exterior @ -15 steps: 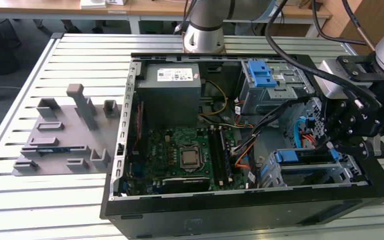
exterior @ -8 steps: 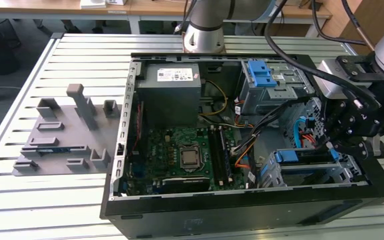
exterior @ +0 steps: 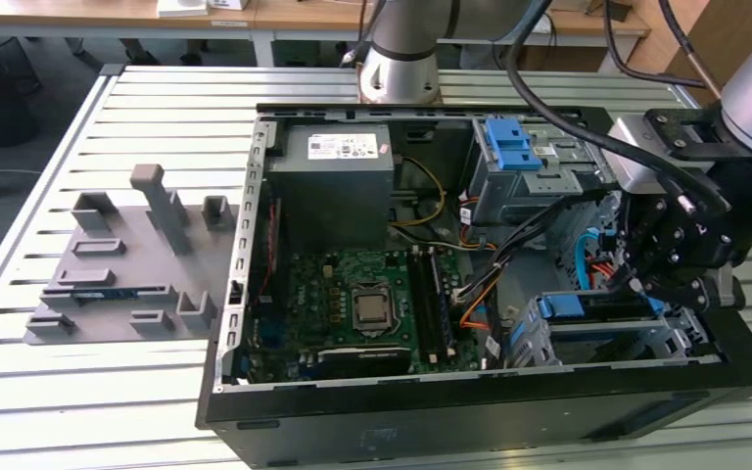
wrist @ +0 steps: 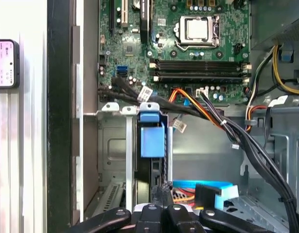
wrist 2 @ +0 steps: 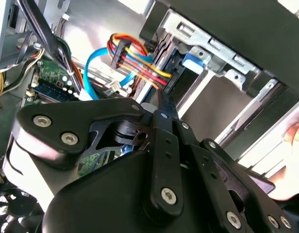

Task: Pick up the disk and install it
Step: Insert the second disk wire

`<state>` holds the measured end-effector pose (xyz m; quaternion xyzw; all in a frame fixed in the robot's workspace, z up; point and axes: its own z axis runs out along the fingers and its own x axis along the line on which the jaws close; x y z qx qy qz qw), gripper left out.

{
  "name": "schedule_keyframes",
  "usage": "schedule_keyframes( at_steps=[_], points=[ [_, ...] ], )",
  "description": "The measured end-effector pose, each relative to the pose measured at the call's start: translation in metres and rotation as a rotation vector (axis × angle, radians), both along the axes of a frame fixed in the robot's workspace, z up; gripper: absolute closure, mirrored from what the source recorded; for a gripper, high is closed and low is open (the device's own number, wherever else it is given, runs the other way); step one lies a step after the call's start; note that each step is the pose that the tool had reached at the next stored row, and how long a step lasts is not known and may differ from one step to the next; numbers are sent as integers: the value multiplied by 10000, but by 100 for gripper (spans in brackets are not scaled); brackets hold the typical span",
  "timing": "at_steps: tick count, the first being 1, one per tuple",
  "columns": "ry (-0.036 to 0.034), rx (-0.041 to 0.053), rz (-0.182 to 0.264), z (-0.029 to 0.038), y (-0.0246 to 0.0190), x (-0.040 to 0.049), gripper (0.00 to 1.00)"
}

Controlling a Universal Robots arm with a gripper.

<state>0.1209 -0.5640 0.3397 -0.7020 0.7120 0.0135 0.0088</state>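
At 4 o'clock inside the case (exterior: 239,294), the gripper (exterior: 657,279) reaches down; grip unclear; blue-bracketed disk (wrist: 152,141) sits in its bay.

The computer case (exterior: 481,411) is lying open on the slatted table (exterior: 115,392). Toward the exterior view's left, a fixture block (exterior: 121,264) is sitting on the table beside the case. Inside the case, the motherboard (exterior: 363,304) is being flanked by the power supply (exterior: 337,181) behind it and by two drive cages toward the exterior view's right: the far cage (exterior: 533,171) and the near cage (exterior: 598,328). The disk (wrist: 151,141) is seated in the near cage, and the gripper (exterior: 670,269) is being held just above it.
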Motion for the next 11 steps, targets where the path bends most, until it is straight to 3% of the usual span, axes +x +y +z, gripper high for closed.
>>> schedule_keyframes(
  at_steps=[6,11],
  points=[
    [-14,36,0,11,-1,-122,89],
    [-18,52,0,115,0,-169,89]
  ],
)
